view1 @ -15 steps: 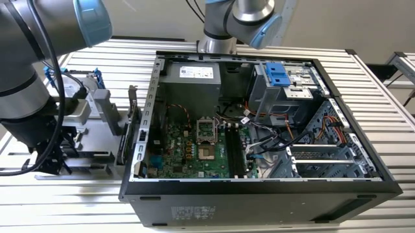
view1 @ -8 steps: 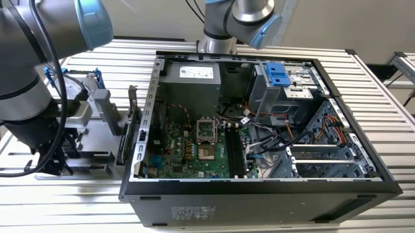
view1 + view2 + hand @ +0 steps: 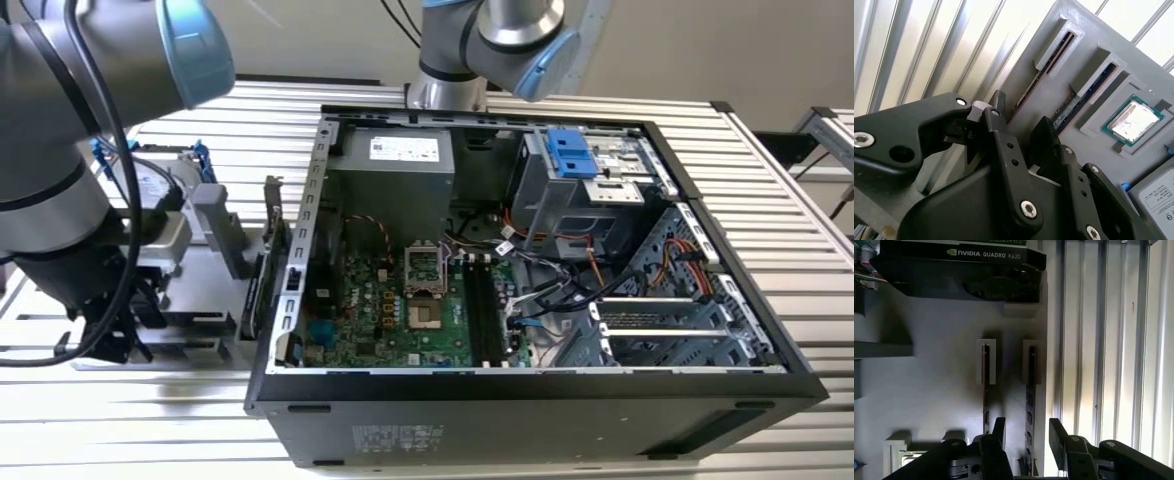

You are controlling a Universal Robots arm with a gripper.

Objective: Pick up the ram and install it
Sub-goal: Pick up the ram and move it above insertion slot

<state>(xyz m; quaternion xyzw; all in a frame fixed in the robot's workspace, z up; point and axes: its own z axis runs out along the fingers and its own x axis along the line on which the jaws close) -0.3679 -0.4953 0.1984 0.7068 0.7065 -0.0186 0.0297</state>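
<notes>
While the gripper (image 3: pixel 1028 426) hangs over the grey holder tray (image 3: pixel 929 390), its black, angular fingers (image 3: pixel 1056 434) stand apart. The ram (image 3: pixel 1030 390), a slim stick seated on edge in the tray slot nearest the rim, runs into the gap between them; whether either finger touches it cannot be told. A second memory stick (image 3: pixel 985 390) sits parallel in the neighbouring slot, further in from that rim. The tray is matt plastic, with a raised rectangular collar at the head of each slot. The first wrist view adds a black graphics card (image 3: pixel 964 270) with a round fan recess, mounted on the tray beyond the slots. The second wrist view adds a square processor (image 3: pixel 1133 120), dull silver with a green border, in a tray recess past the second stick, and a silver hard drive (image 3: pixel 1159 195) near it. In the exterior view the arm (image 3: pixel 54 200) stands over the tray. The open computer case (image 3: pixel 534 410), with its green motherboard (image 3: pixel 387 300) and long black slots (image 3: pixel 481 315), lies beside the tray on the exterior view's right, both on a ribbed metal table (image 3: pixel 787 200).
</notes>
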